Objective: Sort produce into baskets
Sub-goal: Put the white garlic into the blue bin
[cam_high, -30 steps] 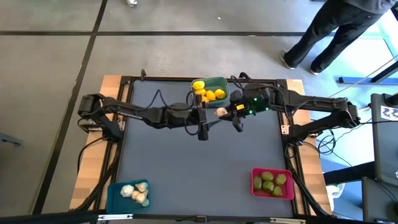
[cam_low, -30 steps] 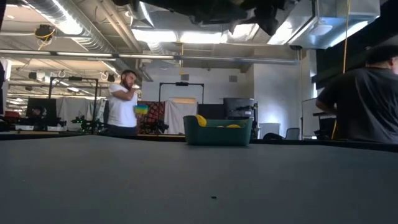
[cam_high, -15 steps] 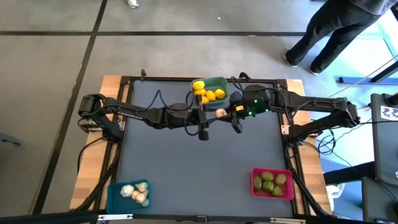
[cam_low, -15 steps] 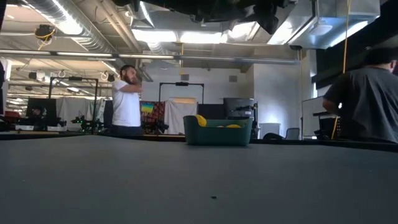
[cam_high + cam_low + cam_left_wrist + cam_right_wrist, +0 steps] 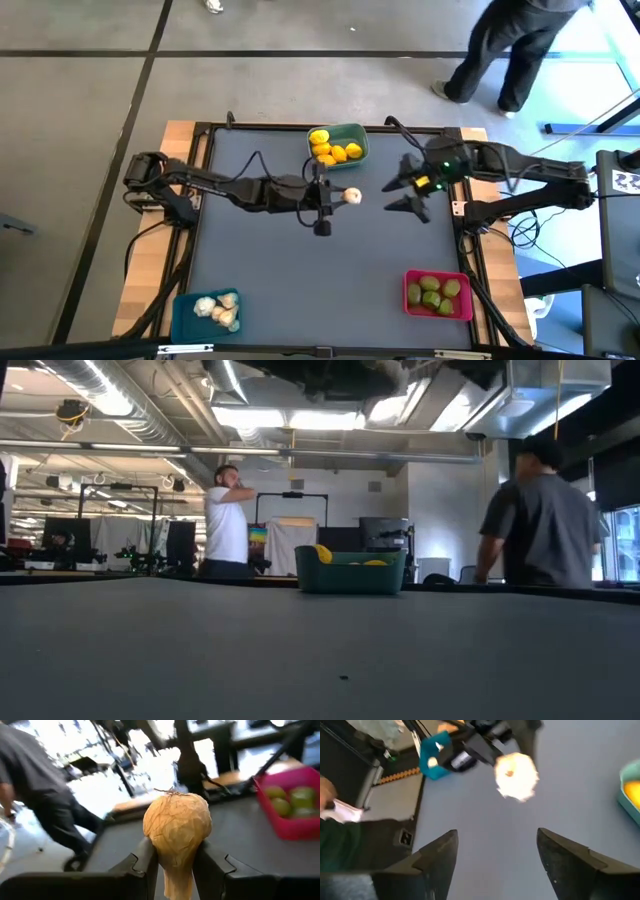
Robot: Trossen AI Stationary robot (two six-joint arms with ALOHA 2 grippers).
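Observation:
My left gripper [image 5: 341, 196] is over the table's far middle, shut on a knobbly white garlic bulb [image 5: 351, 196], which is in the middle of the left wrist view [image 5: 176, 827]. My right gripper [image 5: 397, 195] is open and empty a short way to the bulb's right, fingers pointing at it; its wrist view shows the bulb [image 5: 516, 776] beyond the spread fingers [image 5: 440, 857]. The teal-green basket [image 5: 352, 133] with lemons [image 5: 330, 148] stands at the far edge. The blue basket [image 5: 188, 305] with garlic is near left, and the pink-red basket [image 5: 412, 298] with limes [image 5: 436, 292] is near right. My left gripper pinches the garlic bulb's narrow lower part [image 5: 177, 870] between its two fingers [image 5: 145, 865]; the bulb's round body sticks out beyond the fingertips. The fingers lie about level, pointing toward the table's right. The bulb is lifted clear of the table.
The grey table top [image 5: 330, 270] lies between the three baskets. In the low view the teal-green basket [image 5: 350, 572] stands on the far part of the table. People stand and walk in the room beyond the table [image 5: 540, 510].
My right gripper has drawn back from the garlic bulb toward the table's right edge, leaving the bulb in my left gripper. My left gripper has carried the bulb a little toward the table's near edge, away from the teal-green basket.

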